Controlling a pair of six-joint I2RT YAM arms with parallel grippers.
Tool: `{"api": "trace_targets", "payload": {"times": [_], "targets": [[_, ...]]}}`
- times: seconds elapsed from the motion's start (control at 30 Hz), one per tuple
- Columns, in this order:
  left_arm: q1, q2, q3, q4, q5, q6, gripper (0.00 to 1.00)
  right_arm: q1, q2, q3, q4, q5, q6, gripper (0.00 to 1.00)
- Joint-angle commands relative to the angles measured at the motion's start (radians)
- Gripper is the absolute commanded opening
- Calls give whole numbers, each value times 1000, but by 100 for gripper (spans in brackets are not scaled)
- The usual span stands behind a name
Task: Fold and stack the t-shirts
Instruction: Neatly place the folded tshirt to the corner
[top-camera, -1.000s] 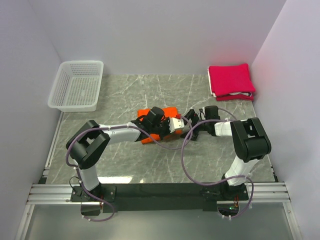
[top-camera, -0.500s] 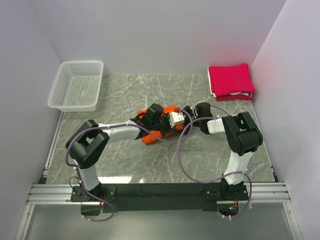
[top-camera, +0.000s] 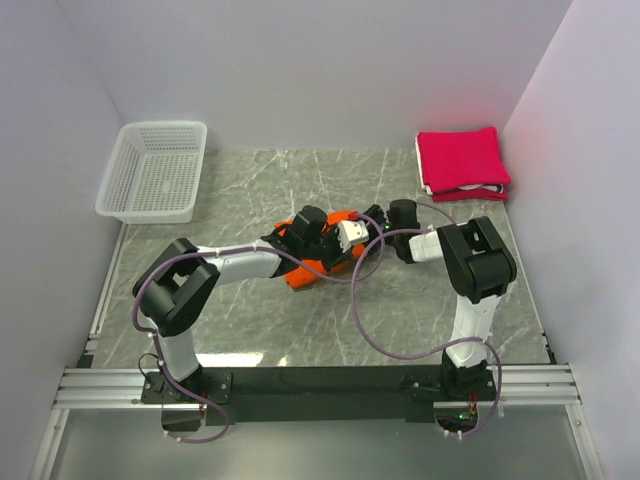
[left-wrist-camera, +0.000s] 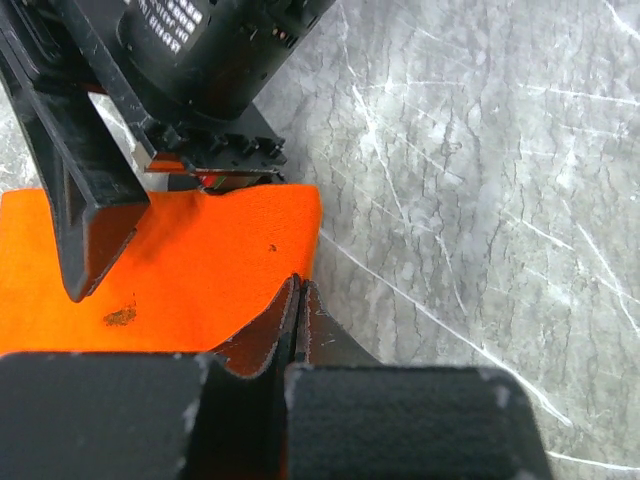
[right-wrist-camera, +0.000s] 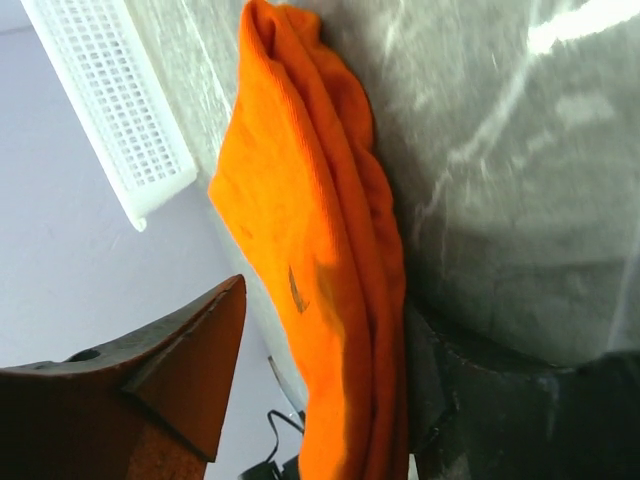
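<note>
The orange t-shirt (top-camera: 318, 266) lies folded on the table's middle, largely covered by my left arm. In the left wrist view the orange t-shirt (left-wrist-camera: 180, 270) fills the left side. My left gripper (left-wrist-camera: 298, 287) is shut, its tips at the cloth's right edge; I cannot tell whether cloth is pinched. My right gripper (right-wrist-camera: 325, 300) straddles the orange t-shirt's (right-wrist-camera: 300, 200) layered edge. Its jaws stand apart, the cloth lying against one finger with a gap to the other finger (right-wrist-camera: 170, 370). Folded crimson t-shirts (top-camera: 462, 163) with a white layer are stacked at the back right.
A white mesh basket (top-camera: 153, 170) stands at the back left corner. The two grippers, left gripper (top-camera: 345, 235) and right gripper (top-camera: 375, 218), are close together over the shirt's right end. Walls enclose the marble table (top-camera: 280, 320) on three sides.
My right gripper has moved left onto the orange shirt's right edge, and its jaws have narrowed around the cloth. The left gripper stayed shut on the shirt's edge.
</note>
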Motion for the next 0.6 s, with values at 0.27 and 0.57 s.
{"api": "trace_targets", "payload": {"times": [0.27, 0.57], "targets": [[9, 3, 45, 63, 42, -20, 1, 13, 88, 70, -51, 113, -113, 40], [127, -92, 77, -70, 117, -139, 28, 1, 9, 255, -310, 154, -442, 0]]}}
